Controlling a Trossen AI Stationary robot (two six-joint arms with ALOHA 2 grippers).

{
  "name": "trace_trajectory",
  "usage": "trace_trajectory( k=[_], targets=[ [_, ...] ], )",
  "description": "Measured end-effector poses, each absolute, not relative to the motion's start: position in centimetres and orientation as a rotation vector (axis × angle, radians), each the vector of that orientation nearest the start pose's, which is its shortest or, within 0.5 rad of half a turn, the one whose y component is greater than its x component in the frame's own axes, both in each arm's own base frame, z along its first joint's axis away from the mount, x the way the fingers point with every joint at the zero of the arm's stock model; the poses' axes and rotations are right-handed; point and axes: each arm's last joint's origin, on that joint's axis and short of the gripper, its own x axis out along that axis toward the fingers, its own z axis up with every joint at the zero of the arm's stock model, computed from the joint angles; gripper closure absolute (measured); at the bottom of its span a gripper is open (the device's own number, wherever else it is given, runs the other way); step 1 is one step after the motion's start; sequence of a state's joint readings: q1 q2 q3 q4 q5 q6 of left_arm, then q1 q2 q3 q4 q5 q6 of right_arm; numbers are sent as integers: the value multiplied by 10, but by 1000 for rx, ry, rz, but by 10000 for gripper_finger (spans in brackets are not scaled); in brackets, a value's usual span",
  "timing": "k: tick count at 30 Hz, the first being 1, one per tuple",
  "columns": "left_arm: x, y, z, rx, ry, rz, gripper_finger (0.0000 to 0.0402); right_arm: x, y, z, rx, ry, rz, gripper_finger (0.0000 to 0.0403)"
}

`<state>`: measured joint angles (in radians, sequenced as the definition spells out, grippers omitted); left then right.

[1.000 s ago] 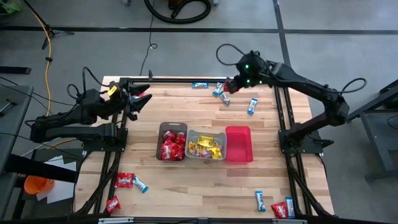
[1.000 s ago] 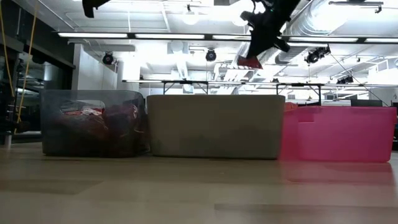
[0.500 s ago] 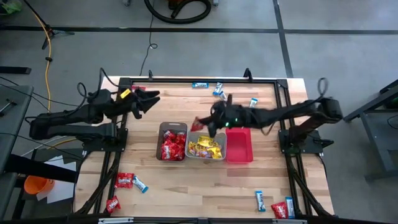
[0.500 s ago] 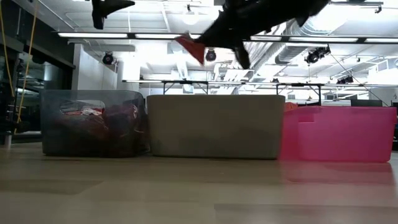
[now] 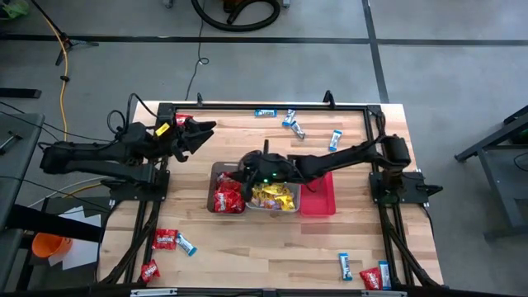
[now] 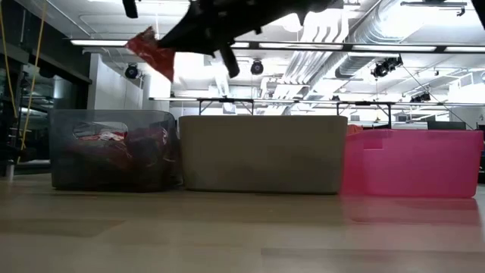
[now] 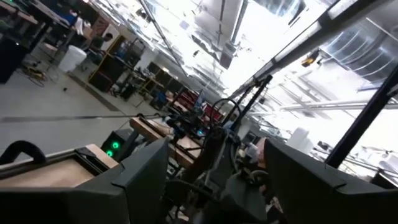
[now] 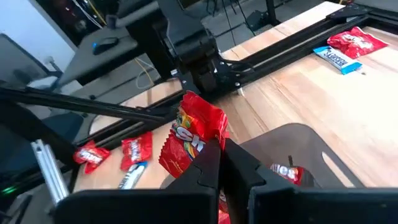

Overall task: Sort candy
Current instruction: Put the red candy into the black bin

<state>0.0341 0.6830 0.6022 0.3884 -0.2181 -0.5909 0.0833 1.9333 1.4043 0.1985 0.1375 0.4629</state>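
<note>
Candy, one red packet (image 8: 194, 134), is pinched in the right gripper (image 8: 214, 163), whose fingers are closed tight on it above the brown bin (image 5: 216, 175), which already holds red packets. Next comes the grey bin (image 5: 252, 177) with yellow packets, then the pink bin (image 5: 322, 202). Blue-and-white bars (image 5: 266, 112) and more red packets (image 5: 164, 239) lie scattered over the desk (image 5: 272, 239). Off by the far left corner, the left gripper (image 5: 196, 132) hovers with fingers spread wide, holding nothing.
</note>
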Motion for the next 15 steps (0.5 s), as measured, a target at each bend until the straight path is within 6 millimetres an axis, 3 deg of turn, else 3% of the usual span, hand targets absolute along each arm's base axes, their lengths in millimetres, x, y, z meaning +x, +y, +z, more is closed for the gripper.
trace_trajectory(
  k=[6, 15],
  targets=[
    [156, 7, 339, -597, -360, 125, 149, 460, 30, 241, 311, 417, -131, 380],
    [156, 4, 339, -532, -348, 115, 149, 463, 29, 254, 246, 452, -151, 202]
  ],
)
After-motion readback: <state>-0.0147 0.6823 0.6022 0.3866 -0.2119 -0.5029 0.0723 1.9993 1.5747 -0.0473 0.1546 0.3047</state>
